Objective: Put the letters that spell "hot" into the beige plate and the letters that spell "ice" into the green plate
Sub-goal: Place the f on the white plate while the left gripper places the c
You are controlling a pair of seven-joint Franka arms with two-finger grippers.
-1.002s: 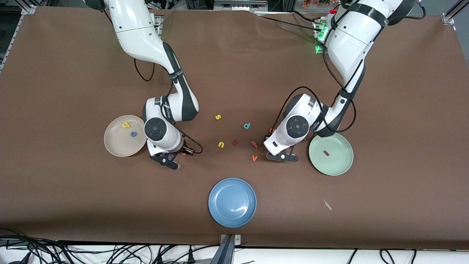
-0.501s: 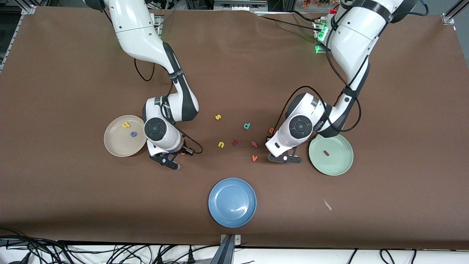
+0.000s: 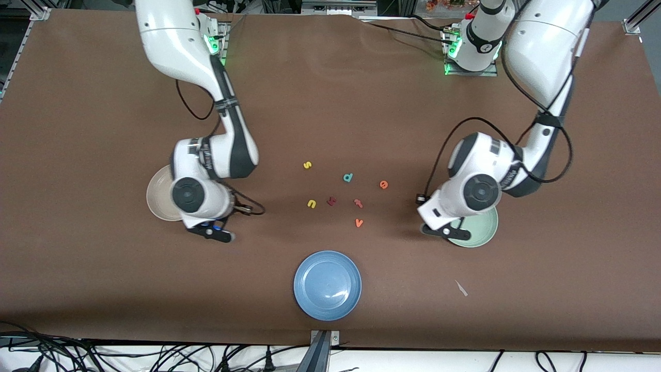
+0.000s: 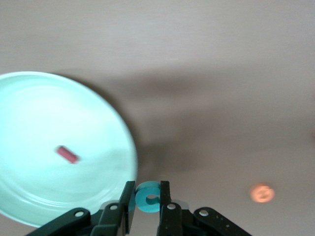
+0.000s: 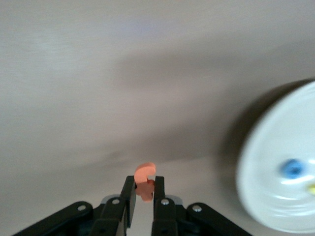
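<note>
My left gripper (image 4: 147,184) is shut on the teal c (image 4: 147,197) and hangs just off the rim of the green plate (image 4: 34,113), where the dark red i (image 4: 66,154) lies. In the front view that gripper (image 3: 445,232) overlaps the green plate's (image 3: 484,232) edge. My right gripper (image 5: 144,179) is shut on the orange t (image 5: 144,173), a little short of the beige plate (image 5: 268,196), which holds the blue o (image 5: 292,168) and the yellow h (image 5: 311,187). The right arm covers most of the beige plate (image 3: 156,199) in the front view. The orange e (image 3: 383,184) lies on the table.
Loose letters lie mid-table: a yellow s (image 3: 307,165), teal d (image 3: 348,177), yellow u (image 3: 311,203), dark red letter (image 3: 331,201), a small reddish letter (image 3: 358,202) and orange v (image 3: 359,222). A blue plate (image 3: 327,284) sits nearer the camera, and a white scrap (image 3: 461,288) lies below the green plate.
The right gripper has carried the orange t toward the beige plate. The left gripper has swung away from the letters to the green plate's edge with the teal c, uncovering the orange e.
</note>
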